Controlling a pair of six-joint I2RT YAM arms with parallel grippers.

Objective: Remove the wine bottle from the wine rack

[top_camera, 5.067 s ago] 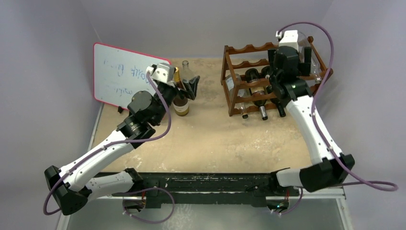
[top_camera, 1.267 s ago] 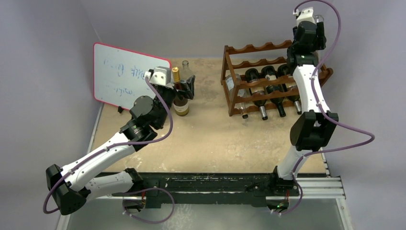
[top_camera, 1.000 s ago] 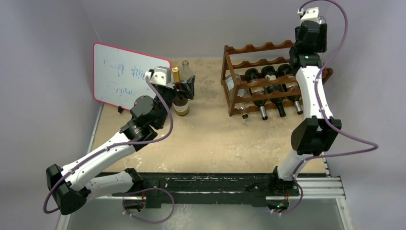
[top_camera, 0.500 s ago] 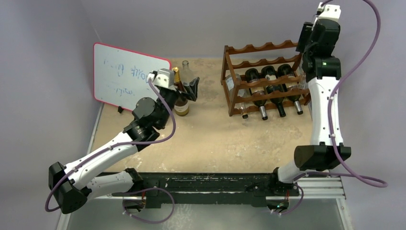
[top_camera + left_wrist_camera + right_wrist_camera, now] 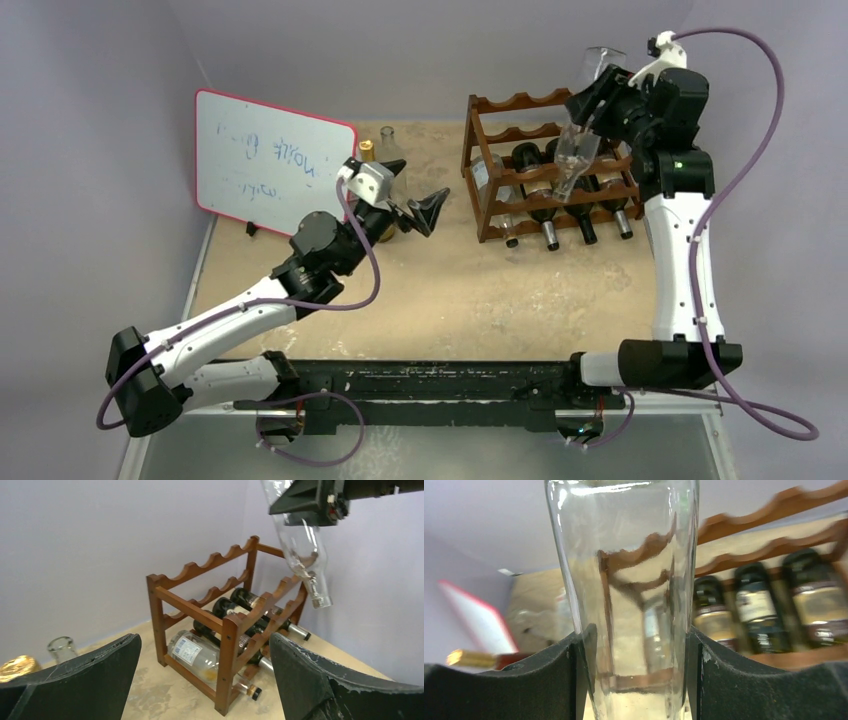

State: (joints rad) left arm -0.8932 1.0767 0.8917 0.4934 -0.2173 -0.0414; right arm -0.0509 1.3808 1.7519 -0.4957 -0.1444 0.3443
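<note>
My right gripper (image 5: pixel 603 98) is shut on a clear glass wine bottle (image 5: pixel 578 150) and holds it in the air above the reddish-brown wine rack (image 5: pixel 520 103), base up and neck tilted down over the rack's front. In the right wrist view the bottle (image 5: pixel 634 580) fills the gap between both pads (image 5: pixel 574 680). The left wrist view shows the same bottle (image 5: pixel 305 555) hanging free above the rack (image 5: pixel 225 625). My left gripper (image 5: pixel 418 190) is open and empty, left of the rack and facing it.
Three dark bottles (image 5: pixel 545 185) and a clear labelled bottle (image 5: pixel 200 655) lie in the rack. A gold-capped bottle (image 5: pixel 366 150) and a clear bottle (image 5: pixel 387 133) stand beside the red-edged whiteboard (image 5: pixel 270 165). Walls close in behind and to the right of the rack.
The right arm has lifted the clear bottle off the rack's top and swung it over, neck now tilted down. The left gripper has moved right, away from the standing bottles.
</note>
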